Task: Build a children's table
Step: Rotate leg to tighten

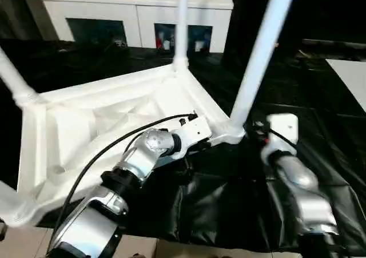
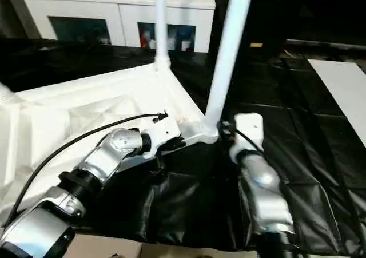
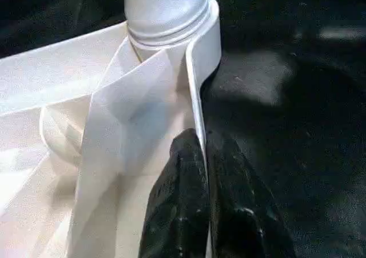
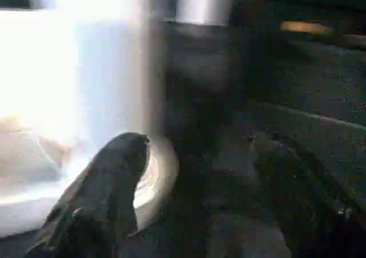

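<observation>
The children's table lies upside down on a black sheet, its ribbed white top (image 1: 86, 126) facing up. A leg (image 1: 260, 52) rises from the near right corner socket (image 1: 229, 133), another leg (image 1: 182, 23) from the far corner, and two more legs (image 1: 14, 78) stand at the left. My left gripper (image 3: 205, 155) is shut on the top's thin rim (image 3: 194, 86), just short of the near right socket. My right gripper (image 4: 200, 155) hovers close to that socket's outer side, fingers (image 4: 123, 172) spread apart, and holds nothing.
A white cabinet (image 1: 137, 18) with glass doors stands at the back. The black sheet (image 1: 229, 201) covers the floor around the table, wrinkled near my arms. A white panel (image 1: 351, 78) lies at the far right.
</observation>
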You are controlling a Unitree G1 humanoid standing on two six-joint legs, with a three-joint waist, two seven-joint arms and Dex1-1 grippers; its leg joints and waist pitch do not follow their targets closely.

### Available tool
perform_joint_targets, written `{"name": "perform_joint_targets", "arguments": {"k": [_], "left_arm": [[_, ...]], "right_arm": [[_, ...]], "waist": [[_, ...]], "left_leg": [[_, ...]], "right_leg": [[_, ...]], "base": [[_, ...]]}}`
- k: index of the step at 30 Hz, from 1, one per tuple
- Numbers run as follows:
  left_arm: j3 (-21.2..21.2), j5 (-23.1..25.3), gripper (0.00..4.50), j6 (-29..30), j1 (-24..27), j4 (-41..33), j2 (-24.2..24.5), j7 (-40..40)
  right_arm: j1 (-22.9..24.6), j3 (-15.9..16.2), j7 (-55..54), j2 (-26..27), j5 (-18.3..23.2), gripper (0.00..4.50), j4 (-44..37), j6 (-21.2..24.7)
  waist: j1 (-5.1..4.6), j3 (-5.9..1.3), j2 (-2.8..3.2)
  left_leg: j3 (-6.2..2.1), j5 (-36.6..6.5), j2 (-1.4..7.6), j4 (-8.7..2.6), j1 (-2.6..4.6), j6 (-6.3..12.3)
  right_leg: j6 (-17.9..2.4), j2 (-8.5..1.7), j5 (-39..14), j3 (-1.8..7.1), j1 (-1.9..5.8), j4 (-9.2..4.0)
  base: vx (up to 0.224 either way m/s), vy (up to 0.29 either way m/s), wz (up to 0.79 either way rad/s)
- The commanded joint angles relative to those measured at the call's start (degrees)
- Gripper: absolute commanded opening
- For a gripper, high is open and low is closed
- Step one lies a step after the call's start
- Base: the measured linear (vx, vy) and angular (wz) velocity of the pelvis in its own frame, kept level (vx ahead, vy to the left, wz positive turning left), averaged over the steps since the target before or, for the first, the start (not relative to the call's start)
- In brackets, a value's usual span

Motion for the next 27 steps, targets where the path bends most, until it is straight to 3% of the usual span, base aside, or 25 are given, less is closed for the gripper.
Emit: {"name": "perform_joint_targets", "arguments": {"k": [1, 2, 3, 5, 6, 7, 8, 10, 14, 16, 17, 19, 22, 24, 27], "left_arm": [[-1.52, -0.16, 0.00, -4.56, 0.59, -1.02, 0.11, -3.32], [-0.52, -1.34, 0.28, -4.28, 0.99, -1.43, 0.56, -4.83], [0.20, -2.56, 0.45, -2.82, 1.48, -2.63, 1.02, -6.33], [0.20, -2.56, 0.61, -2.82, 1.48, -2.63, 1.02, -6.33], [1.80, -5.53, 0.70, 3.36, 3.38, -7.97, 3.03, -9.53], [1.80, -5.53, 0.70, 3.36, 3.38, -7.97, 3.03, -9.53], [2.21, -6.64, 0.84, 5.72, 4.20, -10.30, 4.01, -10.95], [2.52, -8.74, 0.94, 12.75, 6.90, -17.83, 7.82, -14.50], [3.86, -10.63, 1.31, 18.73, 10.13, -26.09, 13.00, -16.90], [4.57, -10.65, 1.55, 19.43, 10.94, -27.86, 14.48, -17.81], [4.80, -10.53, 1.55, 19.49, 11.26, -28.51, 15.15, -18.15], [4.80, -10.53, 1.75, 19.49, 11.26, -28.51, 15.15, -18.15], [5.76, -9.76, 2.08, 20.20, 12.65, -31.77, 18.97, -18.97], [4.57, -6.09, 2.15, 19.57, 14.15, -32.73, 23.59, -18.02], [3.67, -3.31, 2.25, 19.09, 14.59, -31.12, 25.05, -15.24]], "right_arm": [[1.37, 2.71, 10.06, -1.98, 3.42, 3.31, -3.44, 1.19], [3.13, 3.86, 15.16, -5.48, 4.02, 3.33, -4.66, 1.17], [3.41, 4.21, 16.98, -6.49, 4.44, 3.33, -4.97, 1.30], [3.41, 4.21, 16.98, -6.49, 4.44, 3.33, -4.97, 1.30], [2.82, 5.25, 18.76, -7.29, 4.22, 3.33, -5.13, 1.11], [2.82, 5.25, 18.76, -7.29, 4.22, 3.33, -5.13, 1.11], [2.44, 5.72, 19.26, -7.37, 4.12, 3.33, -5.17, 1.03], [1.26, 6.96, 19.51, -6.77, 3.58, 3.33, -4.89, 0.68], [-0.29, 8.51, 19.67, -6.51, 4.10, 3.33, -4.73, 0.77], [-0.65, 8.84, 20.72, -6.47, 4.28, 3.33, -4.79, 0.99], [-0.79, 9.04, 21.17, -6.44, 4.30, 3.33, -4.77, 1.04], [-0.79, 9.04, 21.17, -6.44, 4.30, 3.33, -4.77, 1.04], [-1.75, 10.28, 22.73, -6.12, 3.76, 3.33, -4.42, 0.89], [-2.85, 12.23, 23.72, -5.58, 3.52, 3.33, -4.45, 0.81], [-3.29, 13.69, 24.38, -5.29, 3.63, 3.33, -4.89, 0.95]], "waist": [[0.00, -3.26, -0.84], [0.15, -3.17, -0.81], [0.01, -3.17, -1.16], [0.09, -3.13, -1.05], [0.01, -3.08, -1.66], [0.01, -3.08, -1.66], [0.09, -3.02, -1.12], [-0.21, -3.01, -1.25], [-0.68, -3.03, -1.32], [-0.82, -2.89, -1.18], [-0.79, -2.87, -1.46], [-0.43, -2.83, -1.11], [-0.17, -2.94, -1.29], [-0.42, -2.83, -1.27], [-0.84, -2.75, -1.04]], "left_leg": [[-0.43, -11.83, 2.51, -4.05, 0.25, 6.67], [-0.50, -11.20, 2.60, -4.11, 0.12, 7.32], [-0.34, -11.36, 2.59, -4.00, 0.03, 7.43], [-0.42, -11.38, 2.63, -4.12, 0.00, 7.09], [-0.39, -11.72, 2.81, -4.22, 0.07, 6.38], [-0.39, -11.72, 2.81, -4.22, 0.07, 6.38], [-0.50, -11.82, 2.92, -4.34, 0.12, 5.90], [-0.57, -11.10, 2.90, -4.47, -0.02, 5.22], [-0.46, -9.35, 2.88, -4.27, 0.21, 5.30], [-0.28, -9.17, 2.72, -4.21, 0.27, 5.50], [-0.23, -9.38, 2.72, -4.19, 0.35, 5.49], [-0.24, -9.76, 2.76, -4.24, 0.52, 4.95], [-0.38, -9.69, 2.80, -4.32, 0.42, 4.36], [-0.43, -10.38, 2.64, -4.40, 0.32, 4.14], [-0.45, -12.06, 2.66, -4.48, 0.51, 2.98]], "right_leg": [[-11.99, -2.44, -7.07, 1.97, 3.69, -3.05], [-12.46, -2.59, -7.05, 1.86, 3.64, -3.06], [-12.74, -2.84, -9.77, 1.82, 3.42, -3.25], [-12.79, -2.93, -11.81, 1.79, 3.38, -3.30], [-13.03, -2.90, -13.54, 1.79, 3.19, -3.34], [-13.03, -2.90, -13.54, 1.79, 3.19, -3.34], [-13.41, -2.96, -13.97, 1.81, 3.10, -3.20], [-13.65, -2.81, -12.65, 1.83, 3.14, -2.82], [-14.37, -2.74, -9.86, 1.83, 3.08, -2.33], [-14.40, -2.45, -9.90, 1.85, 2.90, -2.47], [-14.25, -2.41, -10.21, 1.84, 2.86, -2.54], [-13.92, -2.44, -10.87, 1.92, 2.77, -2.54], [-13.64, -2.53, -9.94, 1.92, 2.98, -2.19], [-12.82, -2.43, -11.24, 1.90, 2.96, -2.28], [-12.13, -2.37, -13.43, 1.98, 2.76, -2.47]], "base": [[0.000, 0.000, 0.00], [0.000, 0.000, 0.00], [0.000, 0.000, 0.00], [0.000, 0.000, 0.00], [0.000, 0.000, 0.00], [0.000, 0.000, 0.00], [0.000, 0.000, 0.00], [0.000, 0.000, 0.00], [0.000, 0.000, 0.00], [0.000, 0.000, 0.00], [0.000, 0.000, 0.00], [0.000, 0.000, 0.00], [0.000, 0.000, 0.00], [0.000, 0.000, 0.00], [0.000, 0.000, 0.00]]}}
